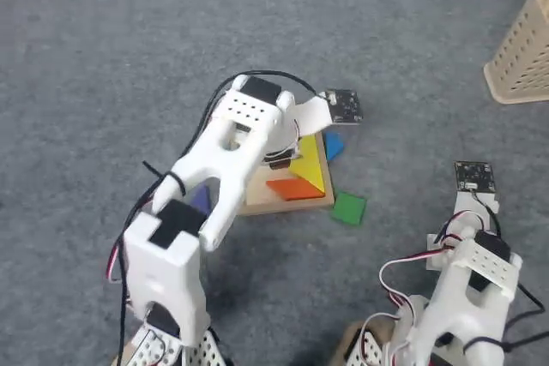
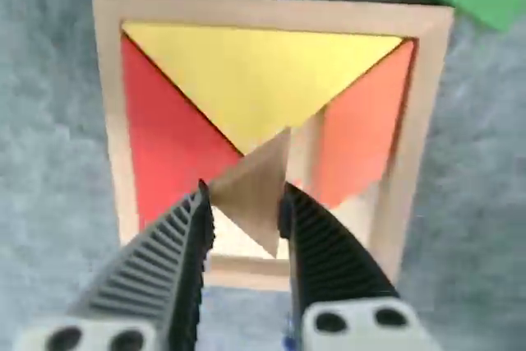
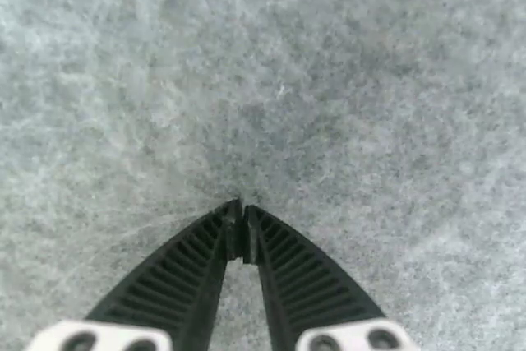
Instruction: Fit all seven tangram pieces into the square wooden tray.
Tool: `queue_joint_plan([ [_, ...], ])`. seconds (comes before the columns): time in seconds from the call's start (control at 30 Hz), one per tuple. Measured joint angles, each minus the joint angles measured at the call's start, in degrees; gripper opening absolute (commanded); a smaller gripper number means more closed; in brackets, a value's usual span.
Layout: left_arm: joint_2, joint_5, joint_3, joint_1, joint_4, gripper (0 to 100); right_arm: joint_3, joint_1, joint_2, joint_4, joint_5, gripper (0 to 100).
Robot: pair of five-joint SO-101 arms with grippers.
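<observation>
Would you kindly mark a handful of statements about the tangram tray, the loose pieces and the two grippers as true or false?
1. The left gripper holds a tan triangular piece over the square wooden tray. True.
2. The green square piece lies inside the tray. False: it lies on the grey carpet outside the tray.
3. The right gripper is shut on nothing. True.
4. The large yellow triangle sits outside the tray. False: it lies in the tray, beside the large red triangle.
</observation>
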Motion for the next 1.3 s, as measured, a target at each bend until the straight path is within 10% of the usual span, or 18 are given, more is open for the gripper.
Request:
queue_joint_plan([
  [0.3,1.67,-11.78,-2.55,0.7,6.59,6,0.0,0.0,0.0,0.0,0.0,0.6],
  [1.3,1.67,-10.99,-2.55,1.05,4.04,15,0.0,0.0,0.0,0.0,0.0,0.6],
])
